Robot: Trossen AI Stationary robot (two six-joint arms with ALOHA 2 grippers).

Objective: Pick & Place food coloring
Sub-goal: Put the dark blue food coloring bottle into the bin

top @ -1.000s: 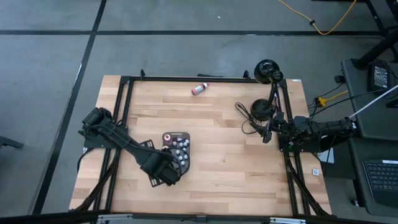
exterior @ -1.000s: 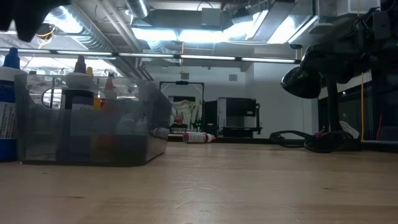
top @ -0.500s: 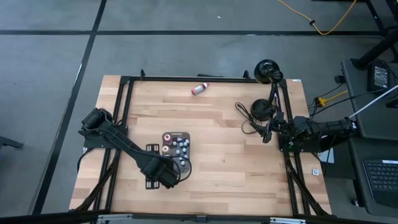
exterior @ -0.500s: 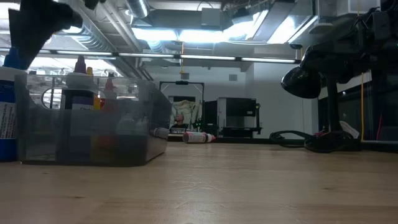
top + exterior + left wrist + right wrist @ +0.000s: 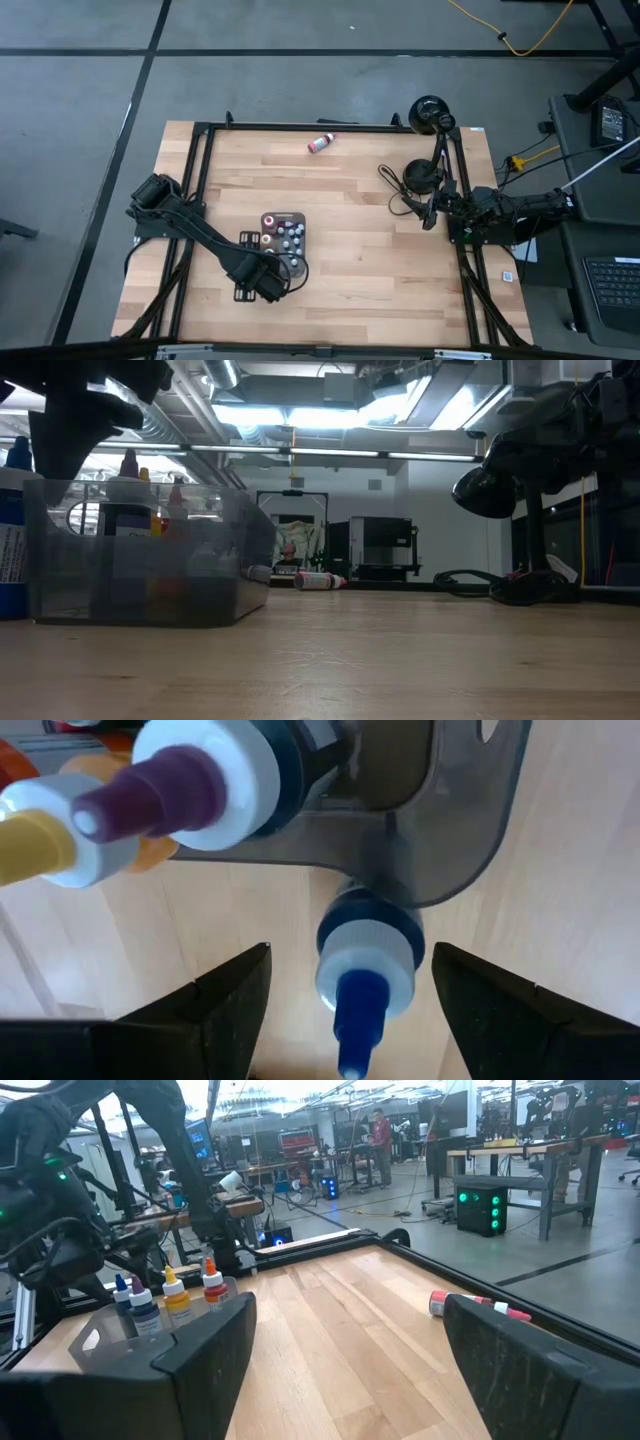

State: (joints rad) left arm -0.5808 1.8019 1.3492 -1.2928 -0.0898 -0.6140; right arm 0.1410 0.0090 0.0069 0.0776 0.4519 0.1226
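The left claw [image 5: 345,1010] is hanging released around a blue-tipped bottle [image 5: 365,960] — tiny, light, hard and slippery-looking, so it is probably best pinching the ridged cap.

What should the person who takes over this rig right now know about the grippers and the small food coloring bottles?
Left gripper: open, over the table beside the dark grey tray, fingers either side of a blue-capped bottle, not closed on it.
Right gripper: open, holding nothing, waiting at the table's right edge.
Done: most small bottles stand in the tray.
Left: one red-and-white bottle lies on the wooden table near the far edge.
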